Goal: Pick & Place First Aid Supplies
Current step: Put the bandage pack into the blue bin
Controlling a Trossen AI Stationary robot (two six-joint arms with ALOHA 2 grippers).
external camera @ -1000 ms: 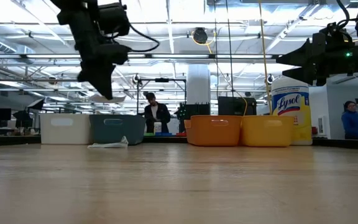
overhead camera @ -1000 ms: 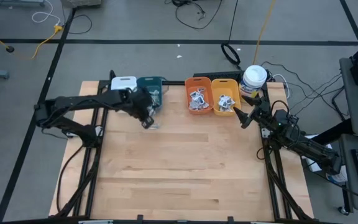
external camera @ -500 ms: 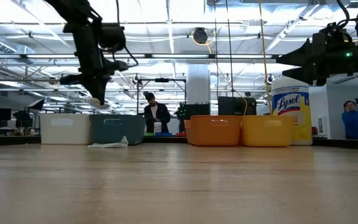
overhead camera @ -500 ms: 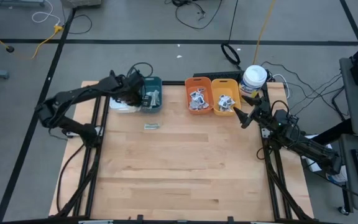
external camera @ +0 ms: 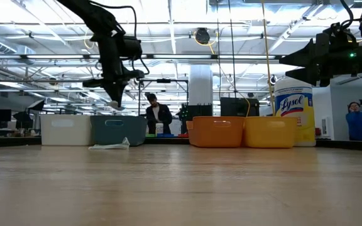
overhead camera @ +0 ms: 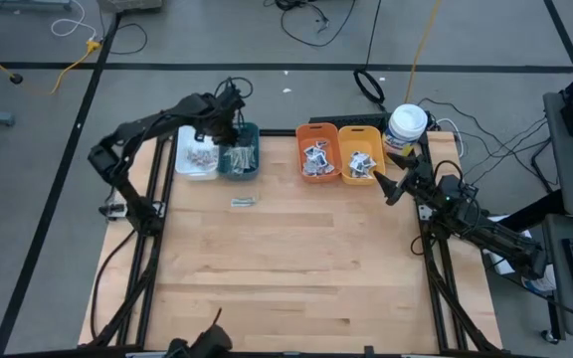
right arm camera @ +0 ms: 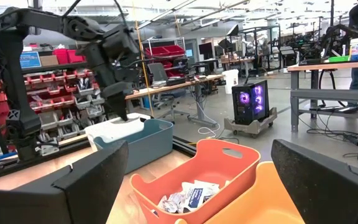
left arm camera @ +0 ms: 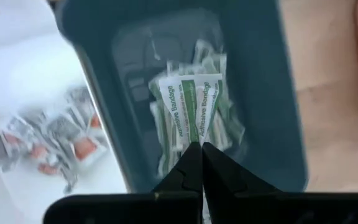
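My left gripper (left arm camera: 201,149) is shut on two pale-green adhesive bandage strips (left arm camera: 188,109) and hovers over the teal bin (left arm camera: 272,93), where more green strips lie. In the high view it is at the left gripper (overhead camera: 229,127), above the teal bin (overhead camera: 240,159). The white bin (overhead camera: 196,156) beside it holds small white packets with red print (left arm camera: 55,143). One stray packet (overhead camera: 243,202) lies flat on the table. My right gripper (right arm camera: 199,149) is open and waits near the two orange bins (overhead camera: 338,152), which hold white packets. My left gripper pinches the two green strips by their lower ends (left arm camera: 197,138) between its shut fingertips. It comes from above, pointing down into the teal bin. The strips fan out past the fingertips, lifted clear of the pile in the bin.
A white canister with a yellow label (overhead camera: 407,125) stands at the far right corner, behind the right gripper (overhead camera: 383,186). The four bins stand in a row along the far edge. The bare wooden tabletop (overhead camera: 296,268) stretches toward the near edge. People show in the room beyond (external camera: 158,116).
My left gripper has moved from above the table near the stray packet toward the far edge, and now stands over the teal bin, still shut on the strips. The wrist has turned on the way. The stray packet has stayed on the table.
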